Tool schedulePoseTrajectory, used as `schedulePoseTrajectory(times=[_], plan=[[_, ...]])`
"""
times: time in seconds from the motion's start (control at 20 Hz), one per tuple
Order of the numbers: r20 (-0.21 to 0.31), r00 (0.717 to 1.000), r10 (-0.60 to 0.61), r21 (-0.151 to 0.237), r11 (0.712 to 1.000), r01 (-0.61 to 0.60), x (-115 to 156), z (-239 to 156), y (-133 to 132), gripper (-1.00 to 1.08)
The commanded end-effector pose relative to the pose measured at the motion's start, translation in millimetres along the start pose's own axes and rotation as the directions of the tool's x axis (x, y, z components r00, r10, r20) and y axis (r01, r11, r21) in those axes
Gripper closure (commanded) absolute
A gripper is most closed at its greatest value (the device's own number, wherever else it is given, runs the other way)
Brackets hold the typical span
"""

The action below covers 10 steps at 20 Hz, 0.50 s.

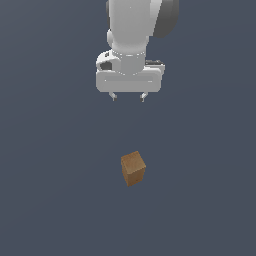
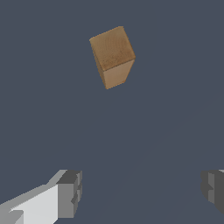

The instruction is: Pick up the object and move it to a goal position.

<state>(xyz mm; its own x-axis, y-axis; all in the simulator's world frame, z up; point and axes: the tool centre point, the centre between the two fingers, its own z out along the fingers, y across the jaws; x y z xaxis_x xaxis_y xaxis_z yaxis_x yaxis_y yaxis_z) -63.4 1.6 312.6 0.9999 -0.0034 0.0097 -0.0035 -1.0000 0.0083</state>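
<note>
The white robot arm (image 1: 135,22) runs off the exterior view's top edge, so only its last links show above the white claw (image 1: 128,96). In that view the claw's dark fingertips (image 1: 113,96) are too small to make out in detail. In the wrist view both fingers (image 2: 70,192) are cut by the picture's edges. The flat grey-blue bench (image 1: 50,200) fills both pictures, with no edge or corner of it in sight. The small brown wooden cube (image 1: 133,168) hides its underside and far faces.

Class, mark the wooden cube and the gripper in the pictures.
wooden cube (image 1: 133,168), exterior view, middle of its visible faces.
gripper (image 1: 128,97), exterior view, midway between its two open fingertips.
</note>
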Motion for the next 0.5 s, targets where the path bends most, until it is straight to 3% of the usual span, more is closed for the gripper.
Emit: schedulePoseTrajectory(times=[0.0,0.45], plan=[[0.0,1.0,0.0,0.0,1.0,0.0,0,0,0,-0.92],[-0.035,0.999,-0.032,0.007,0.999,0.032,11,-8,-12,-0.92]])
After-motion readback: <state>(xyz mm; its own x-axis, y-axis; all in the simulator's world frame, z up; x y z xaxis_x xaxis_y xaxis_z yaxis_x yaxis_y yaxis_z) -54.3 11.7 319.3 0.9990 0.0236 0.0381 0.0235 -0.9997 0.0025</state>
